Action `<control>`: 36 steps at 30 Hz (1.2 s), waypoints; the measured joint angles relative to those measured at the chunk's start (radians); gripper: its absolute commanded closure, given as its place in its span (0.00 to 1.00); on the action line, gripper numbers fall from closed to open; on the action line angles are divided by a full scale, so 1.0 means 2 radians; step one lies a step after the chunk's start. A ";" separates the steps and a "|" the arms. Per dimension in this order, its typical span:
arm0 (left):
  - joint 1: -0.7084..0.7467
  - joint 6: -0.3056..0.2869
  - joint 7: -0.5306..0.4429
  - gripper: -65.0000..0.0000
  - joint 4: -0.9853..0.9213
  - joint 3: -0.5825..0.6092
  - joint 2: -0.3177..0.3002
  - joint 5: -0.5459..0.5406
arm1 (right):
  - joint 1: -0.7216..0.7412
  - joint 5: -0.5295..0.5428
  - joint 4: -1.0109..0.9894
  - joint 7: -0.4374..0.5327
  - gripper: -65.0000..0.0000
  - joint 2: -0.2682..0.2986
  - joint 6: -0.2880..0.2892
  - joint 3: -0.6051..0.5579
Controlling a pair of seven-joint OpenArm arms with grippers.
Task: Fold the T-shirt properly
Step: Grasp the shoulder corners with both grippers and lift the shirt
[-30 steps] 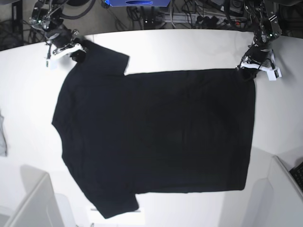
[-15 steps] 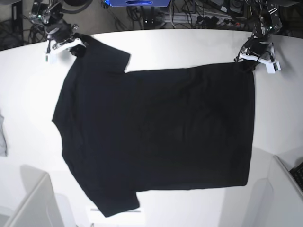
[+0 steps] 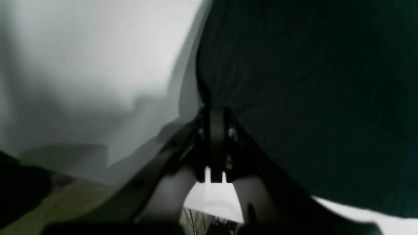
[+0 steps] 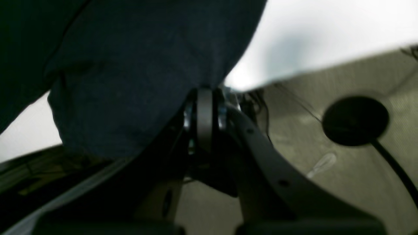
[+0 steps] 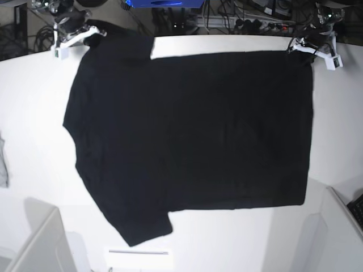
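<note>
Surface: white table (image 5: 34,113), far edge backed by cables and gear; small grey cloth scrap (image 5: 3,161) at one side edge, well clear.
T-shirt: black T-shirt (image 5: 187,124) spread out, far edge held up off the table, plain side up, no print showing. Covers most of the table, far edge of the shirt right at the table's far edge.
Long axis: runs side to side in the base view. Sleeves and shoulders toward the right arm's side, straight hem toward the left arm's side.
Left jaws: left gripper (image 5: 315,51) pressed shut on the far hem corner; wrist view shows the cloth edge running straight into the closed jaws (image 3: 214,130).
Right jaws: right gripper (image 5: 76,35) pressed shut on the far sleeve/shoulder corner; wrist view shows fabric bunched at the jaws (image 4: 204,111).
Key relation: both grips sit on the far long edge, one at each end; the whole shirt body lies toward the camera from the jaws. Neither arm is nearer, grip is symmetric.
Next move, judged: carry the far edge toward the near edge, both arms together, to fold lengthwise.
Risk: uneven travel skews the fold; near sleeve (image 5: 142,226) sticks out and may need tucking.
</note>
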 measured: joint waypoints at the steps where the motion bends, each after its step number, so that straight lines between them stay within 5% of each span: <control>1: 0.001 -0.001 0.000 1.00 0.005 0.000 -0.001 0.000 | -0.001 0.000 0.007 0.000 1.00 0.000 0.000 0.000; 10: 0.007 -0.001 0.002 1.00 0.031 0.004 0.001 0.000 | 0.000 0.003 0.057 -0.001 1.00 0.000 0.000 0.000; 14: 0.012 -0.001 0.006 1.00 0.053 0.003 0.001 0.000 | 0.002 0.061 0.067 0.000 1.00 0.002 0.000 -0.001; 18: 0.010 -0.001 0.002 1.00 0.076 0.000 0.000 -0.001 | 0.003 0.098 0.067 0.002 1.00 0.039 0.000 -0.002; 28: -0.011 -0.001 0.006 1.00 0.082 0.001 0.002 -0.002 | 0.039 0.125 0.067 -0.002 1.00 0.057 -0.004 -0.001; 36: -0.030 -0.001 0.006 1.00 0.081 -0.001 0.002 -0.004 | 0.097 0.123 0.066 -0.068 1.00 0.056 -0.004 0.000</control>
